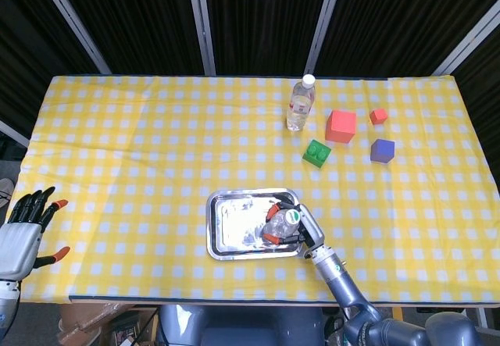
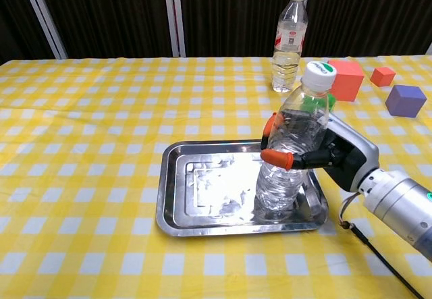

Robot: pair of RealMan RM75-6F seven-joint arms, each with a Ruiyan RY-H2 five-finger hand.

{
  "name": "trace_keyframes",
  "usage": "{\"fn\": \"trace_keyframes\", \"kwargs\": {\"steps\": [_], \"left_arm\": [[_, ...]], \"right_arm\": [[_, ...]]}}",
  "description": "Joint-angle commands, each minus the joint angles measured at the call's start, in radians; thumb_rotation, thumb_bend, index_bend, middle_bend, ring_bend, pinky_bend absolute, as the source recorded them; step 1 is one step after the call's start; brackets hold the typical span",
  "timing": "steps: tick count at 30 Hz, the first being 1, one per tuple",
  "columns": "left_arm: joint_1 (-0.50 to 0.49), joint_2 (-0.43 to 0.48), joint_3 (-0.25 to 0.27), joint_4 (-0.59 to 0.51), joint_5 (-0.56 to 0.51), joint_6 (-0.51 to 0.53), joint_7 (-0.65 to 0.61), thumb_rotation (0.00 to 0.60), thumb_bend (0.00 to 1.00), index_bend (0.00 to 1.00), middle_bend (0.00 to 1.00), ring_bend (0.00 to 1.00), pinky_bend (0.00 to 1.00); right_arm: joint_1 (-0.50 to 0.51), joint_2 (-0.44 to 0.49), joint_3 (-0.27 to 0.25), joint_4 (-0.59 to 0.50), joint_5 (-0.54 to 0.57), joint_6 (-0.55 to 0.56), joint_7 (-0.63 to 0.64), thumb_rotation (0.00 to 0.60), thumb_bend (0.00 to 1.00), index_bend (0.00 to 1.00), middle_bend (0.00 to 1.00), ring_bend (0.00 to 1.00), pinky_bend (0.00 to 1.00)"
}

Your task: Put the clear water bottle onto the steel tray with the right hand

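A clear water bottle (image 2: pixel 291 150) with a white cap stands nearly upright on the right part of the steel tray (image 2: pixel 202 198), its base on the tray floor. My right hand (image 2: pixel 324 154) grips the bottle around its middle, orange fingertips (image 2: pixel 277 157) wrapped across its front. From above the head view shows the same bottle (image 1: pixel 281 222) with my right hand (image 1: pixel 298 227) on the tray (image 1: pixel 234 225). At the far left edge, off the table, my left hand (image 1: pixel 22 233) hangs with fingers spread and nothing in it.
A second, labelled bottle (image 1: pixel 300 104) stands at the back of the yellow checked table. Near it lie a green brick (image 1: pixel 316 153), a large red cube (image 1: pixel 341 125), a small red cube (image 1: pixel 379 115) and a purple cube (image 1: pixel 382 150). A cable (image 2: pixel 378 258) trails from my right forearm.
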Motion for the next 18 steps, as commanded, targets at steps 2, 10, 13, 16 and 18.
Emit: {"fn": "trace_keyframes", "kwargs": {"steps": [2, 10, 13, 16, 18], "left_arm": [[-0.001, 0.000, 0.000, 0.000, -0.001, -0.003, -0.001, 0.600, 0.18, 0.19, 0.01, 0.00, 0.00], [-0.002, 0.001, 0.002, -0.002, 0.004, -0.001, -0.004, 0.600, 0.18, 0.19, 0.01, 0.00, 0.00], [-0.004, 0.001, 0.002, -0.002, 0.004, -0.005, -0.009, 0.600, 0.18, 0.19, 0.01, 0.00, 0.00], [-0.006, 0.002, 0.002, -0.001, 0.004, -0.008, -0.013, 0.600, 0.18, 0.19, 0.01, 0.00, 0.00], [-0.007, 0.002, 0.002, 0.000, 0.003, -0.008, -0.017, 0.600, 0.18, 0.19, 0.01, 0.00, 0.00]], "right_arm": [[-0.003, -0.011, -0.010, 0.006, -0.015, 0.020, -0.052, 0.600, 0.32, 1.00, 0.81, 0.55, 0.12], [0.035, 0.023, -0.048, -0.043, -0.045, -0.049, -0.200, 0.600, 0.29, 0.50, 0.49, 0.36, 0.01], [0.070, 0.067, -0.056, -0.116, -0.035, -0.132, -0.245, 0.600, 0.23, 0.32, 0.38, 0.32, 0.00], [0.080, 0.092, -0.046, -0.174, -0.007, -0.171, -0.275, 0.600, 0.21, 0.23, 0.30, 0.29, 0.00], [0.088, 0.104, -0.035, -0.210, 0.015, -0.197, -0.286, 0.600, 0.20, 0.21, 0.29, 0.28, 0.00]]}}
